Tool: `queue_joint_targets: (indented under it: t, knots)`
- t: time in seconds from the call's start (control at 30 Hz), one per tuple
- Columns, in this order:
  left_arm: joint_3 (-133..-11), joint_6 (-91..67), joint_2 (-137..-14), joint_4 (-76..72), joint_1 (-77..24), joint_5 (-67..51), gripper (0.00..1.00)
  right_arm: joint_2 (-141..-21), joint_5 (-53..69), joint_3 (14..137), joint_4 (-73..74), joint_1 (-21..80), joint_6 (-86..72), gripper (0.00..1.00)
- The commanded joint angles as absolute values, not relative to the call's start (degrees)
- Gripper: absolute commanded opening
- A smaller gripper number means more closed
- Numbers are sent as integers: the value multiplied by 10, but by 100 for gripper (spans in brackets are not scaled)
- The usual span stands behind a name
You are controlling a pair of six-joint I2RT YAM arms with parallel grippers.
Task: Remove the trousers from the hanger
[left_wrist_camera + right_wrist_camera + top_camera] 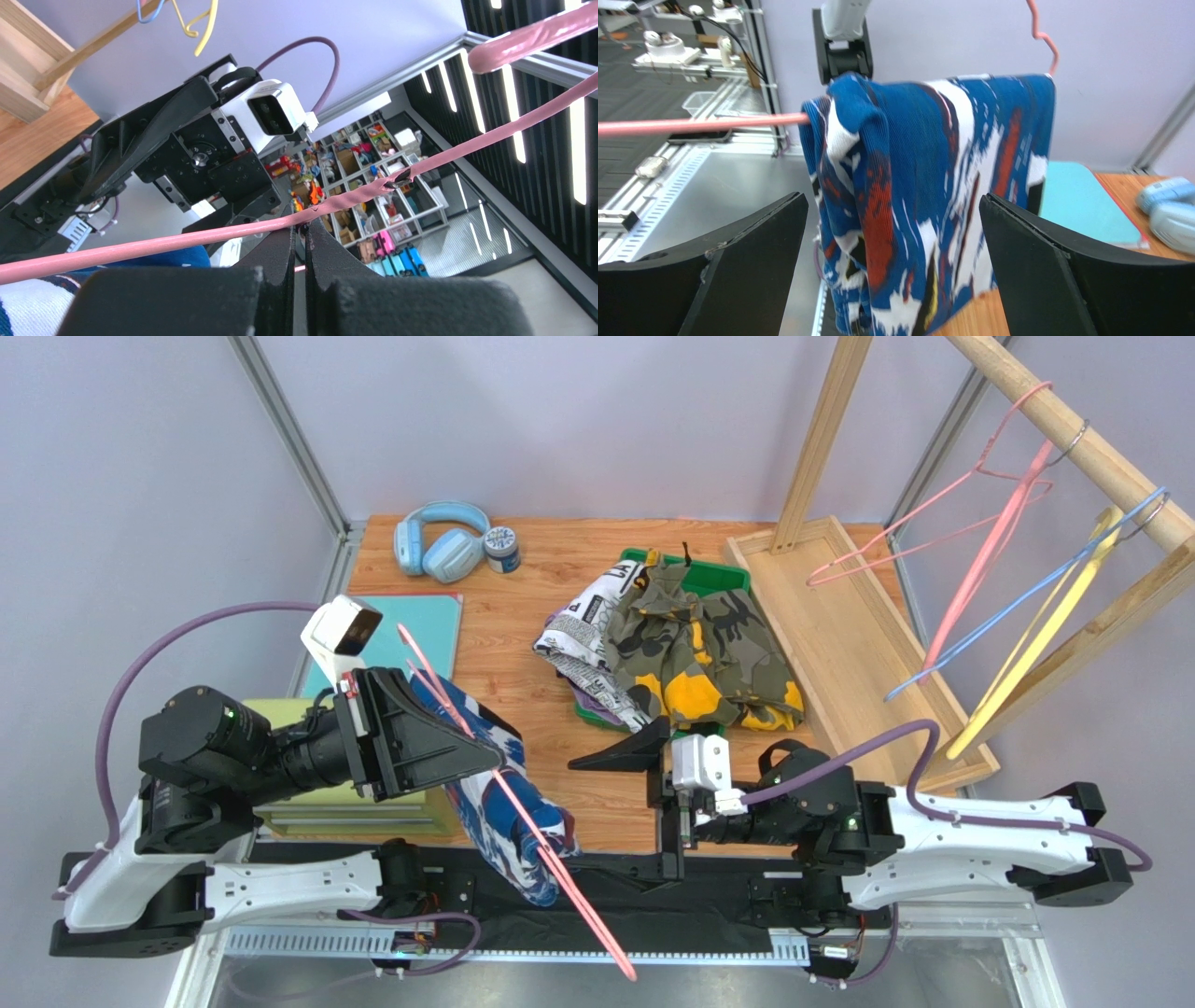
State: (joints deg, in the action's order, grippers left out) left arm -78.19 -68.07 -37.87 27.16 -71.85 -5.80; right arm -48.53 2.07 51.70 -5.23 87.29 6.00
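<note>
The blue-white-red printed trousers (516, 809) hang folded over the bar of a pink hanger (446, 703) that slants from the left arm toward the near edge. My left gripper (474, 748) is shut on the hanger's wire (210, 234), and its jaws (303, 231) meet around it. My right gripper (634, 805) is open and faces the trousers (927, 189) from the right. In the right wrist view the cloth hangs ahead of the gripper (892, 203), framed between its wide-apart fingers (752, 266), with nothing touching that I can see.
Camouflage trousers (694, 651) and newsprint trousers (586, 627) lie piled at the table's back. A wooden rack (842, 630) at the right carries pink (982, 546), blue and yellow (1045, 623) hangers. Blue headphones (442, 539), a small jar (502, 549) and a teal mat (421, 616) lie back left.
</note>
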Motion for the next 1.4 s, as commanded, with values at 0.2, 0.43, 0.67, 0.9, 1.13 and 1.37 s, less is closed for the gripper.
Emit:
queue_joint_targets:
  t: [0.2, 0.43, 0.67, 0.9, 1.13, 1.37]
  knots:
    - [-819, -686, -388, 163, -717, -114, 0, -551, -46, 551, -146, 944, 88, 97]
    - [-829, -686, -403, 146, -717, -170, 0, -552, -56, 567, -106, 945, 104, 90]
    - [-839, -682, -416, 137, -717, -213, 0, -554, -40, 595, -67, 945, 125, 82]
    - [-852, -669, -417, 150, -717, -220, 0, -557, 40, 626, -3, 946, 124, 92]
    - [-850, -673, -422, 142, -717, -231, 0, -568, 13, 649, 36, 945, 128, 93]
    - [-848, -676, -425, 142, -717, -222, 0, -601, -50, 657, -18, 947, 88, 89]
